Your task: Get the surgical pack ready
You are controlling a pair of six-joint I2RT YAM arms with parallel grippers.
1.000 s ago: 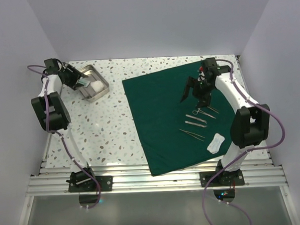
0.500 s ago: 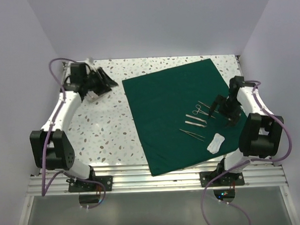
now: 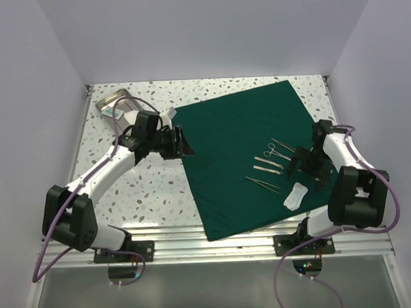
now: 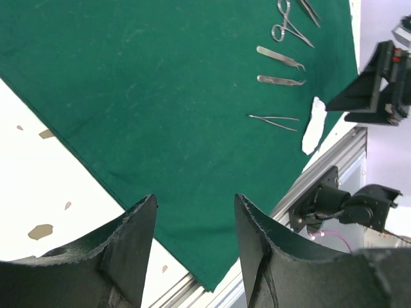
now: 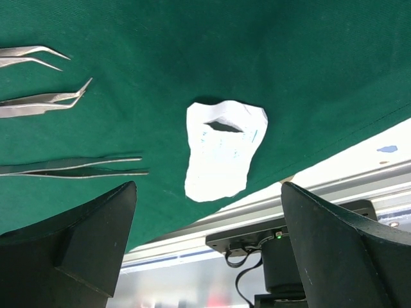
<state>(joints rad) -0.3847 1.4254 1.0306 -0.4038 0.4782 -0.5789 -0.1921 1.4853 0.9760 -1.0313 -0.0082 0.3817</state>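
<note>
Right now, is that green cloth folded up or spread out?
Spread out. The green cloth lies flat in one open sheet on the table, with metal instruments and a white pad resting on it.

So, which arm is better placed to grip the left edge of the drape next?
Left. The left gripper is half open and hangs right over that edge of the drape. The right gripper is on the far side, above the gauze beside the instruments.
</note>
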